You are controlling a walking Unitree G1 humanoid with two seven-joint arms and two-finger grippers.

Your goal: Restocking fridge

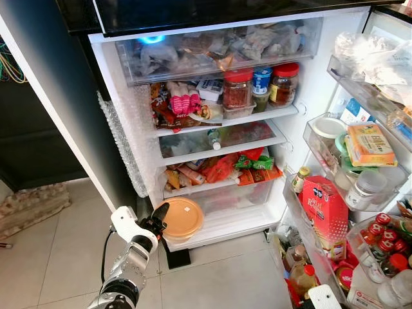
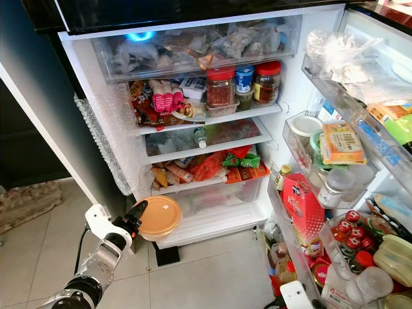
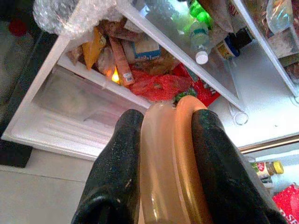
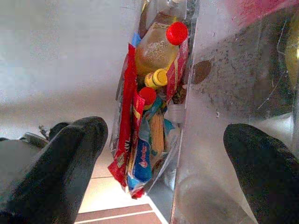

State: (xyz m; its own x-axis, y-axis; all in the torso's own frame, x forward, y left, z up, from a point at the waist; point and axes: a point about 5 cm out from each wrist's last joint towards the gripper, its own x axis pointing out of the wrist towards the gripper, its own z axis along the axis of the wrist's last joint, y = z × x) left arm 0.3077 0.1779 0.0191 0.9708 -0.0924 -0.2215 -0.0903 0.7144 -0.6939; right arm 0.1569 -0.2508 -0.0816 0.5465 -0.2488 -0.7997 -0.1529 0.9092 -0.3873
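Container [image 1: 182, 218], round, tan, lidded: pinched by left gripper [image 3: 163, 140] at fridge's bottom shelf [image 1: 222, 225] edge; right gripper [image 4: 163, 163] spread wide, empty.

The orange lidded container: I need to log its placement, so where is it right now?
The orange lidded container is clamped in the left gripper, low at the fridge's left side, just above the bottom shelf.
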